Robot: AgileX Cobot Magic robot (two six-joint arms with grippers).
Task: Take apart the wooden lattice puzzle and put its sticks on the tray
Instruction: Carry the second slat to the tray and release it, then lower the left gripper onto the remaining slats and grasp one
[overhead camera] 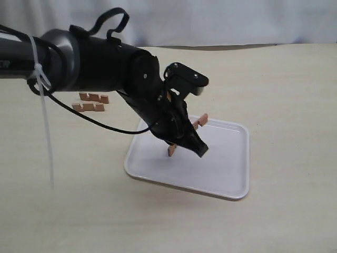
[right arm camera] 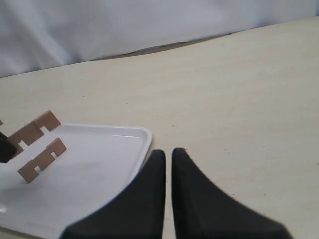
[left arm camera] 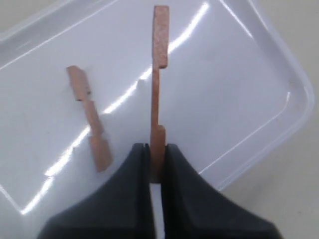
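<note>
Sticks [overhead camera: 88, 107] from the puzzle turn up first on the far left. Two of them stand on edge on the pale table [overhead camera: 295, 79], one just behind the other and nearly touching. Their notched edges are turned up, and they are well apart from the tray. Every stick I can see is on its own, none crossed with another.

Next along, the left arm [overhead camera: 79, 58] reaches in from the left edge and slopes down over the tray [overhead camera: 224, 171]. It is thick and black, with a cable [overhead camera: 100, 124] looped off it and a white zip tie [overhead camera: 45, 121] hanging down. Its left gripper [left arm camera: 157, 146] is clamped on a third stick [left arm camera: 156, 94]. The two black fingers [left arm camera: 124, 189] pinch one end, so the rest juts straight out past the tips, held up over the tray's white floor.

Just beside it and lower down, a fourth stick [left arm camera: 92, 119] is in the tray, running roughly the same way as the held one. From the room side the gripper hides most of it, and I can't tell whether it lies flat or stands on edge.

The tray itself sits right of the middle of the table, a white rectangle with rounded corners and a low rim.

Furthest right, seen only through its own camera, the right gripper [right arm camera: 168, 152] is held well away from the tray, pointing nearly level. Its jaws are drawn together, with only a sliver of table showing between them and nothing in them.
</note>
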